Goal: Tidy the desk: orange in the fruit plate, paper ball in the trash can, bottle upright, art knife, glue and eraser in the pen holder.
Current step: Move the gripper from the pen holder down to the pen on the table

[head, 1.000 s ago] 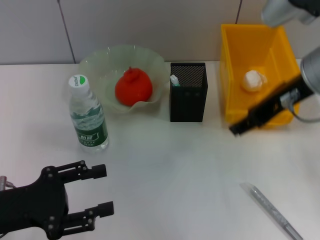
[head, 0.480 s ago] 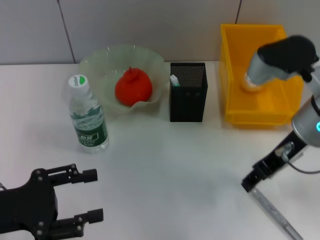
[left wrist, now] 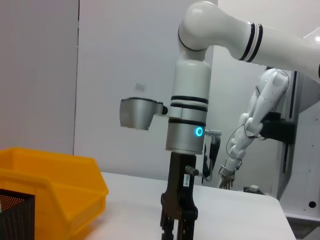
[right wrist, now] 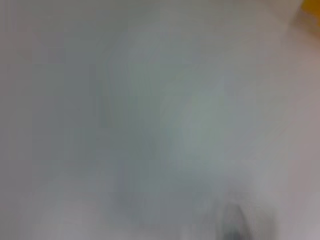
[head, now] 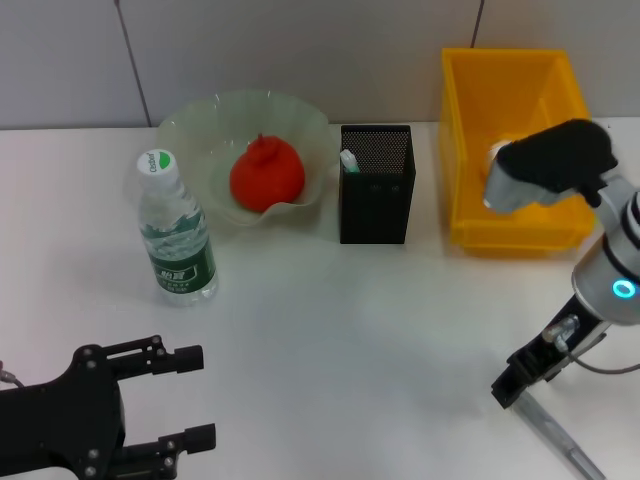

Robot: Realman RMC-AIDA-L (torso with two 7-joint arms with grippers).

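— Where is the right gripper (head: 508, 388), and what do its jaws do?

— It is low over the table (head: 350, 330), its tip at the far end of a grey pen-like stick (head: 555, 440). The jaws are apart.

— And the left gripper (head: 195, 395)?

— It hovers near the front edge, jaws spread wide, holding nothing. The bottle (head: 177, 235) stands upright beyond it.

— The other things?

— The orange (head: 267, 175) lies in the fruit plate (head: 200, 125). The pen holder (head: 377, 185) is far beyond both grippers, a whitish-green tip showing inside. The trash can (head: 470, 150) is beyond the right gripper; the arm hides most of the paper ball (head: 496, 152) in it.
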